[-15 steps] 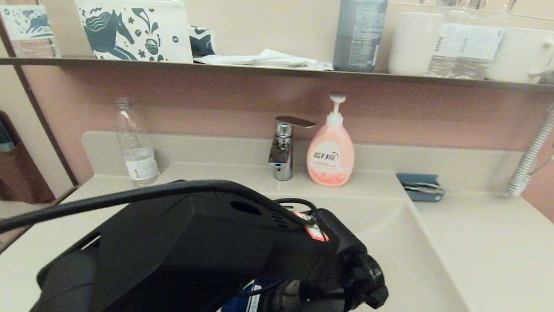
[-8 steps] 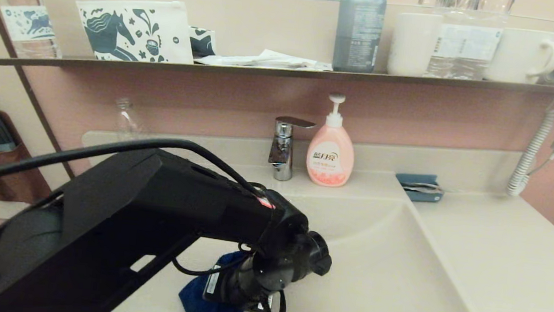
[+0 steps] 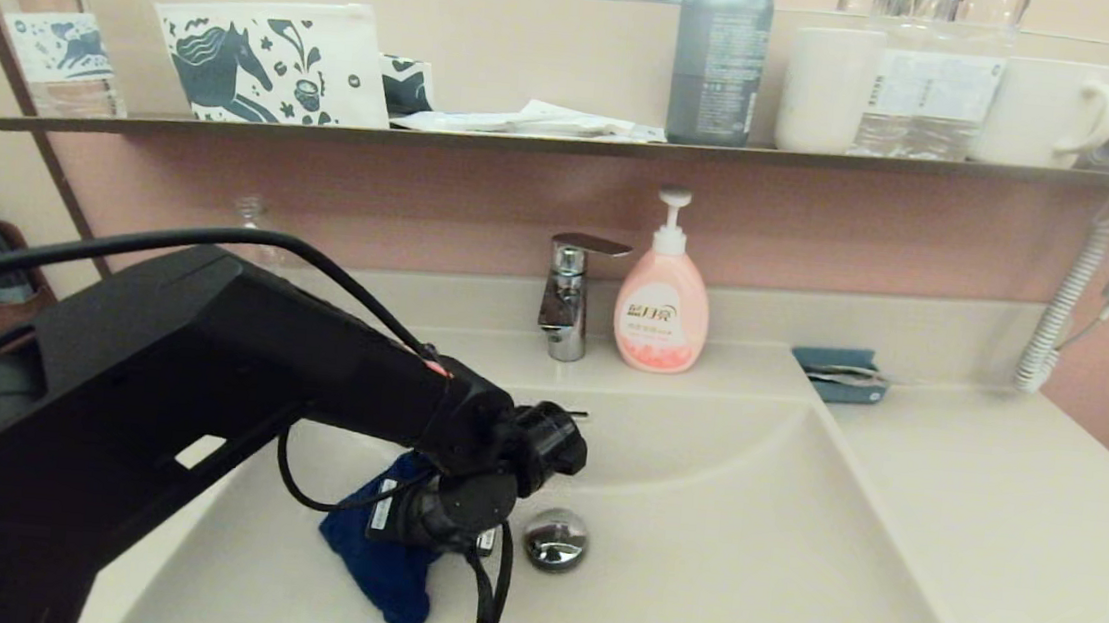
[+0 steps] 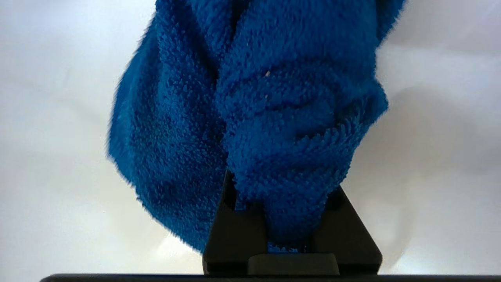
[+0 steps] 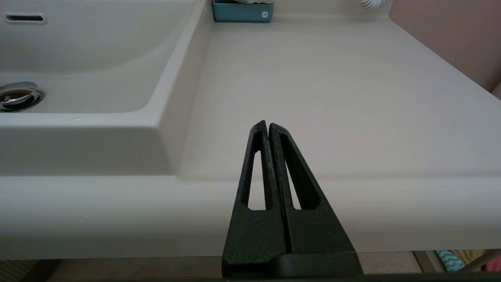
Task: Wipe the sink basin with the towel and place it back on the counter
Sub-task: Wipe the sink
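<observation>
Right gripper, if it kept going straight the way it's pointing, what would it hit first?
Probably the front edge of the counter: the shut right gripper sits low before it. Depth is unclear, so it might just skim over the top.

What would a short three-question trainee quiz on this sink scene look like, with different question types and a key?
1. True or false: the left gripper is shut on the blue towel inside the sink basin.
2. Multiple choice: what stands just beside the faucet on the counter? A) white mug B) pink soap dispenser C) grey bottle
3. Fill in: the right gripper hangs at the counter's front edge with its fingers ____.

Key
1. True; the towel lies on the basin floor next to the drain plug.
2. B, the pink soap dispenser.
3. Shut, holding nothing.
</observation>
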Controlling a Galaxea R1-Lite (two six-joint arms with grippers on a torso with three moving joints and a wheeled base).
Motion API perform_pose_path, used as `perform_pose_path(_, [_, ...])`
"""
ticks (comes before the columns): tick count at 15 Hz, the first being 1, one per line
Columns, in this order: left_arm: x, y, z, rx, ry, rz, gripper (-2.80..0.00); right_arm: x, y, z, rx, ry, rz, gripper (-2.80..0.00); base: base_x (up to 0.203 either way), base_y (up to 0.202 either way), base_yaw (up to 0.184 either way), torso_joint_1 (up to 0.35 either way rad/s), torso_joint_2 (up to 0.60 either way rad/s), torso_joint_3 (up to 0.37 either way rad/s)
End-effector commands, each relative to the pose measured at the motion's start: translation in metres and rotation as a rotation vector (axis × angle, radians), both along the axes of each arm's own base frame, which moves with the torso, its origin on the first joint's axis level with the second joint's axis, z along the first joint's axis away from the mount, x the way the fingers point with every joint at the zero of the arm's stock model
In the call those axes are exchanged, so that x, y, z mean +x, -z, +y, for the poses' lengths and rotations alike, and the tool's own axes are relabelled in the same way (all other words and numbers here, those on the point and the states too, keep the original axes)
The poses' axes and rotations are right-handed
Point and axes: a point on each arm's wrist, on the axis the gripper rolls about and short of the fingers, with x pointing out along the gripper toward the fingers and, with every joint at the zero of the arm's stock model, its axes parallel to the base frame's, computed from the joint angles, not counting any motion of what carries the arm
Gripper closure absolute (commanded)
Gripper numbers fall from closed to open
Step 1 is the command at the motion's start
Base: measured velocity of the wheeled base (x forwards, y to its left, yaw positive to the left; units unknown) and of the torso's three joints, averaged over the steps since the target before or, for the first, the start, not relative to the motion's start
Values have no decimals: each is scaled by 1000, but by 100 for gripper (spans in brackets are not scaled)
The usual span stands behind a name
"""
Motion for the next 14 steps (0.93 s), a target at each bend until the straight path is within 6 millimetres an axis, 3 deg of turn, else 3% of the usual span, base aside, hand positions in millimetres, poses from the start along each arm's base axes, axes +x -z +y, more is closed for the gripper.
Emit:
perform_pose_path(1, [8,-1,-5,-57,10,-79,0,0,0,0,-1,-1,0,0,0,0,0,0,0,0])
perform_pose_path(4, [16,-1,-22,-158,39,-195,0,0,0,0,-1,-1,0,0,0,0,0,0,0,0])
perform_pose_path(6, [22,8,-35,-245,62,-244,0,0,0,0,-1,-1,0,0,0,0,0,0,0,0])
perform_pose_path(10, [10,19,-65,-292,136,-258,0,0,0,0,-1,-1,0,0,0,0,0,0,0,0])
perform_pose_path(14, [-2,6,-96,-397,143,-319,0,0,0,0,-1,-1,0,0,0,0,0,0,0,0])
